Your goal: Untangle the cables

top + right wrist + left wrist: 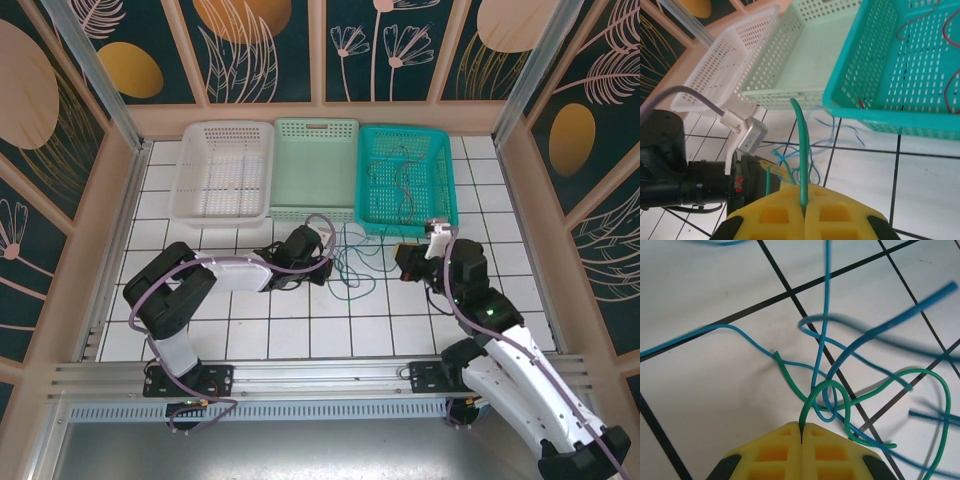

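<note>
Left jaws are clamped shut on a green cable [848, 410]. It curls into a small loop just ahead of them, with blue cables [827, 280] threaded through. Right jaws, also shut, pinch a green strand [802, 150] standing upright. The tangle [352, 262] lies on the surface [300, 320] between both arms, running left to right and nearer the left.

top external: high behind the arms, facing 12 o'clock;
left wrist: very near, over cables [826, 315];
right wrist: low, teal basket [875, 70] at 1 o'clock;
shared: cables
</note>
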Tool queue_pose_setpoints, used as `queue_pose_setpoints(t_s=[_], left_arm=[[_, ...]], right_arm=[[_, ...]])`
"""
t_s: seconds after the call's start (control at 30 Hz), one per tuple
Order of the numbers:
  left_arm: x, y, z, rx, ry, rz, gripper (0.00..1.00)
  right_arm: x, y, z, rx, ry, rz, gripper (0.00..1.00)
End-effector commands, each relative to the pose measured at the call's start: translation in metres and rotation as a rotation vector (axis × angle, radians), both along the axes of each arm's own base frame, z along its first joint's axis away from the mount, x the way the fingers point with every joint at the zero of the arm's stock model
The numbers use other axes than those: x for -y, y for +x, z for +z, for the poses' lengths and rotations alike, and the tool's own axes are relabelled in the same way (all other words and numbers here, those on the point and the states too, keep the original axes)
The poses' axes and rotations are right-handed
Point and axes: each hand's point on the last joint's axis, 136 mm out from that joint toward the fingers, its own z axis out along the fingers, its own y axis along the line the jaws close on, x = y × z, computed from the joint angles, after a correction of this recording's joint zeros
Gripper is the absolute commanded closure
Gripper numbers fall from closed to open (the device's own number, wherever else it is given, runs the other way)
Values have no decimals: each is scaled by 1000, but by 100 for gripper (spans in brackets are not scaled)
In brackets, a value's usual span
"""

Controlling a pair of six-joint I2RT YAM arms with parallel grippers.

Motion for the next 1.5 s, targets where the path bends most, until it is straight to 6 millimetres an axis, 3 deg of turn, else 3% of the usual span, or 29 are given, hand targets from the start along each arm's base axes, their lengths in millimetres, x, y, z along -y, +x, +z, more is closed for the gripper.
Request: queue_pose_setpoints(t_s=[0.0,0.2,0.3,0.5,0.7,0.97,1.07,1.23,1.47], left_arm=[[-2,4,0,5,26,13,99],[0,5,0,1,30,15,99],[-2,7,4,14,38,19,95],[-11,5,26,64,24,29,69],[-20,-7,18,29,48,18,59],[-6,-13,44,60,-47,-58,54],[-10,-12,46,83,-31,-52,54],[-4,-6,53,92,-49,-50,52],[3,-1,56,102,-48,-62,50]], right_arm=[[0,-6,3,-20,-35,38,100],[-12,-2,-17,-97,-59,93,100],[-17,1,-23,-113,-62,110,100],[-14,14,-48,-187,-96,56,100],[-4,24,-69,-268,-166,-12,100],[-1,27,-69,-274,-176,-32,100],[-2,27,-67,-273,-172,-16,100],[-21,9,-63,-307,-145,136,100],[-58,-39,-42,-369,-27,487,100]])
